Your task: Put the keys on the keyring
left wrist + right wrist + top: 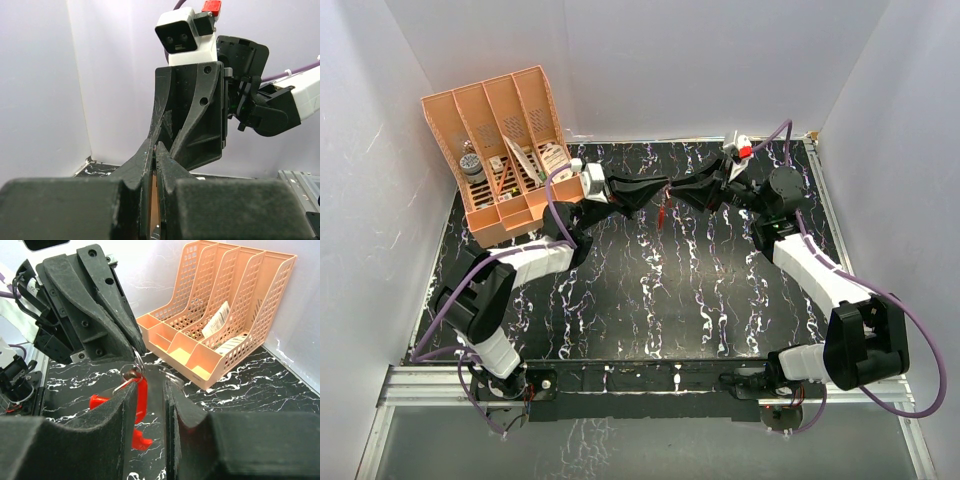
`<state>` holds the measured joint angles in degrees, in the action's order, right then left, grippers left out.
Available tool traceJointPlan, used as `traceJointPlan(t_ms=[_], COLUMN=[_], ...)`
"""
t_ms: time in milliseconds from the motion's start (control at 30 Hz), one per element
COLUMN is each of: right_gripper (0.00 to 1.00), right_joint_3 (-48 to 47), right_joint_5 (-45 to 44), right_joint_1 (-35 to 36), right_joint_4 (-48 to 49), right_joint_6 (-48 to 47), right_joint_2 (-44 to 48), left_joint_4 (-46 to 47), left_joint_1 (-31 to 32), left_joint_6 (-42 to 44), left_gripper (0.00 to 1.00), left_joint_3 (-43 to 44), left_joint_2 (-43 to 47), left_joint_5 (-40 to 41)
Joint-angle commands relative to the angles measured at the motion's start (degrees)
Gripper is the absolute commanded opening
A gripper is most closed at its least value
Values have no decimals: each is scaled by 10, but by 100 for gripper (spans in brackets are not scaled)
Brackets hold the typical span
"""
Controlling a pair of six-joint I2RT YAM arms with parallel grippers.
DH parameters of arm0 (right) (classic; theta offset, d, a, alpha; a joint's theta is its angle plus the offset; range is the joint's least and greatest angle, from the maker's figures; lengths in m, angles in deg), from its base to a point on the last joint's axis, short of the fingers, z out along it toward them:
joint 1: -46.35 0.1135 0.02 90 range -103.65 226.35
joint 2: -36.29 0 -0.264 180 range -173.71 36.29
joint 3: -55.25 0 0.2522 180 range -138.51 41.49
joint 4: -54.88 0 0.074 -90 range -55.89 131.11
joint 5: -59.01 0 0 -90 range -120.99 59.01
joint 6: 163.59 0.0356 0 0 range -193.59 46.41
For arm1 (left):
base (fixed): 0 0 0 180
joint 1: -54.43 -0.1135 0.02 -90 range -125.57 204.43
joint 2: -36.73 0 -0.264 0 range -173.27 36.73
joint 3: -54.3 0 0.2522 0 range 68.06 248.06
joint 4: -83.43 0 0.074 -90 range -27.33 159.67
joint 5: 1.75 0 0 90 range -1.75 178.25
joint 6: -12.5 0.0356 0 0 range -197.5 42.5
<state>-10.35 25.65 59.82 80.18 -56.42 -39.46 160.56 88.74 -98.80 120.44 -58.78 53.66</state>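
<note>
My two grippers meet tip to tip above the middle of the back of the table. My left gripper [658, 190] is shut, and in the right wrist view its fingertips [138, 347] pinch a thin wire ring [122, 371]. The red tag of the keyring [142, 395] hangs from that ring, and it shows as a small red piece in the top view [663, 213]. My right gripper [682, 192] is slightly open, and its fingers [115, 415] flank the hanging red piece without clamping it. I cannot pick out the tiny key. The left wrist view shows only my shut left gripper [155, 146] and the right gripper's body [195, 115].
An orange mesh file organiser [545, 110] stands at the back left, holding papers and a small jar; it also shows in the right wrist view [280, 295]. White walls close in the black marbled table [650, 300] at the left, back and right.
</note>
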Motion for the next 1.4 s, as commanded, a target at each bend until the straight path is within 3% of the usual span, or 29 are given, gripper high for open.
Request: traceJointPlan(t_ms=[0, 467, 700, 933, 1067, 1167, 1367], right_gripper=[24, 13, 0, 0, 0, 0, 0], right_joint_3=[-34, -38, -38, -35, -47, -50, -39], right_joint_5=[13, 25, 30, 24, 18, 15, 14], right_joint_1=[-1, -1, -1, -1, -1, -1, -1], right_joint_4=[46, 62, 65, 59, 3, -38, -53], right_joint_6=[10, 23, 25, 20, -13, -37, -44], right_joint_2=[5, -4, -6, 2, 10, 14, 18], left_joint_4=[116, 116, 115, 114, 114, 114, 114], left_joint_1=[0, 0, 0, 0, -6, -8, -9], left_joint_6=[-12, -32, -43, -52, -68, -74, -77], left_gripper=[0, 0, 0, 0, 0, 11, 21], left_joint_3=[25, 33, 40, 40, 28, 18, 8], left_joint_2=[-5, -17, -28, -31, -29, -30, -31], left_joint_5=[-11, -22, -27, -29, -26, -27, -26])
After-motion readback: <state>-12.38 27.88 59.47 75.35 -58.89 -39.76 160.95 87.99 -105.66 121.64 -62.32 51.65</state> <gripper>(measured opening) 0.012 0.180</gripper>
